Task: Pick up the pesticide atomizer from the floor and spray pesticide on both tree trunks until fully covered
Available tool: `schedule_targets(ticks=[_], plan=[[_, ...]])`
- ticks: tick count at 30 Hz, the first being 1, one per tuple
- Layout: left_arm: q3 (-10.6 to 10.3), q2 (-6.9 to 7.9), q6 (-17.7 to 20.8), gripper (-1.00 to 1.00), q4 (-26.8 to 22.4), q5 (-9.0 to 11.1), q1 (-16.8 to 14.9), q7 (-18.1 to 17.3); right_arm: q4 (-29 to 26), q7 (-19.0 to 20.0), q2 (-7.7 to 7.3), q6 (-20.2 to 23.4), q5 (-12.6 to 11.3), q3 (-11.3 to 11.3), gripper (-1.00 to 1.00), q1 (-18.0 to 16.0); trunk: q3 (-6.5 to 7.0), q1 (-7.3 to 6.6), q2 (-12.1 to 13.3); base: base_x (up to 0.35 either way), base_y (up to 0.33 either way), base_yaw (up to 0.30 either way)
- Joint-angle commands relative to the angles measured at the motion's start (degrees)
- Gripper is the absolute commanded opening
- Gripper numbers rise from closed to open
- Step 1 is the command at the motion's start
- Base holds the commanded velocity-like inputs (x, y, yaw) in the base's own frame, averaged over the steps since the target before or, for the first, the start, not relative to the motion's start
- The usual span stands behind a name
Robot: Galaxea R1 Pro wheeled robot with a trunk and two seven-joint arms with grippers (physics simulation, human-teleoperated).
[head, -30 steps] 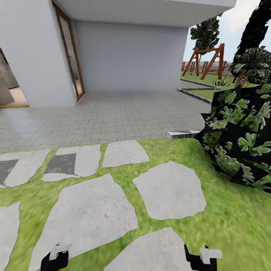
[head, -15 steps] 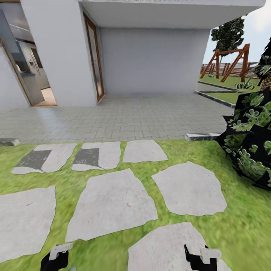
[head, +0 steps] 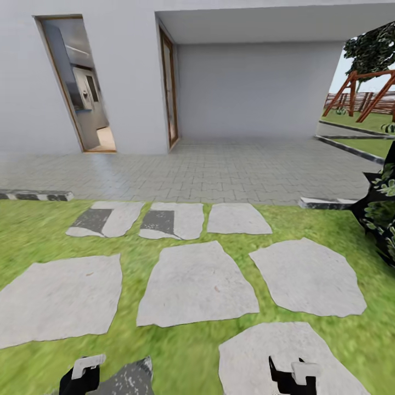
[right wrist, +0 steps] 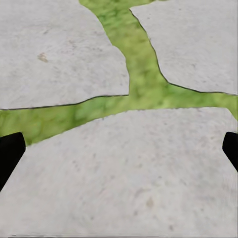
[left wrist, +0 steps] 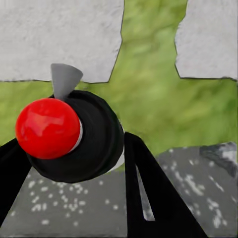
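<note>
The left gripper is clamped around the pesticide atomizer, a black rounded body with a glossy red knob and a small grey cone-shaped nozzle; the dark fingers flank it on both sides, and it hangs above grass and a speckled grey stone. The right gripper carries nothing: its two black fingertips sit at opposite edges of the right wrist view, spread wide over a pale stepping stone with strips of grass between the slabs. In the head view both wrists poke in at the bottom, the left gripper over grass beside a dark speckled slab, the right gripper over a pale stone. Beyond them lie irregular stepping stones set in the lawn, then a grey paved patio, the white house wall with an open doorway, and a dark leafy bush at the right edge. Far off to the right stand a red-brown swing frame and a slatted wooden fence. So the pickup looks done; no white spray specks are visible, and no thick bare trunk can be made out here, so finding both trees and coating their trunks appears to remain.
</note>
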Motion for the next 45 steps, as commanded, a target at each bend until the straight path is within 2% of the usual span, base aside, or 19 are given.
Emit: schedule_targets(ticks=[1, 45], plan=[[-0.2, 0.0, -0.2, -1.0, 0.1, 0.6, 0.0, -0.1, 0.0, 0.0, 0.0, -0.2, 0.0, -0.1, 1.0, 0.0, 0.0, -0.03, 0.0, -0.212, 0.248, 0.245], [-0.1, 0.0, -0.2, -1.0, 0.1, 0.6, 0.0, -0.1, -0.1, 0.0, 0.0, -0.2, 0.0, -0.1, 1.0, 0.0, 1.91, -0.03, 0.0, -0.228, 0.237, 0.248]])
